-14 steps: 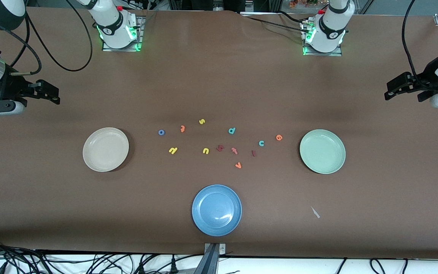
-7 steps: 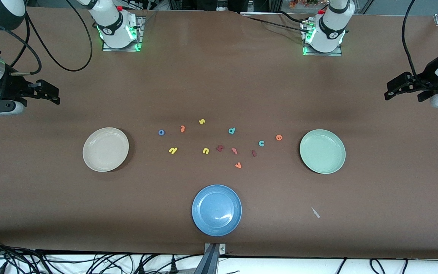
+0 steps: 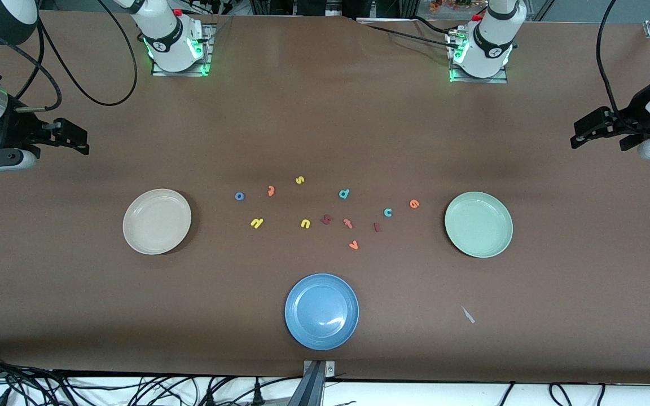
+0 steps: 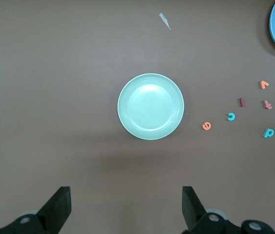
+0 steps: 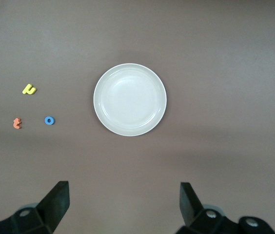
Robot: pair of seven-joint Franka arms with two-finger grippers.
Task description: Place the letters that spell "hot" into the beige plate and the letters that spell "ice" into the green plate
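You haven't started: both plates sit empty, beige plate (image 3: pixel 157 221) toward the right arm's end, green plate (image 3: pixel 478 224) toward the left arm's. The letters (all twelve) lie mid-table between them. Left gripper (image 4: pixel 124 207) and right gripper (image 5: pixel 122 204) hang released, holding nothing; next, drop onto the blue "o" (image 3: pixel 239 196).

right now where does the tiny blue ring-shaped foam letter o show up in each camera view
Front view: the tiny blue ring-shaped foam letter o lies on the brown table, at the letter cluster's end toward the round cream-beige plate.
Right wrist view: it shows again, beside the small orange foam t.
Left wrist view: not in it.
Shared landmark: the beige plate, seen in the front and right wrist views.
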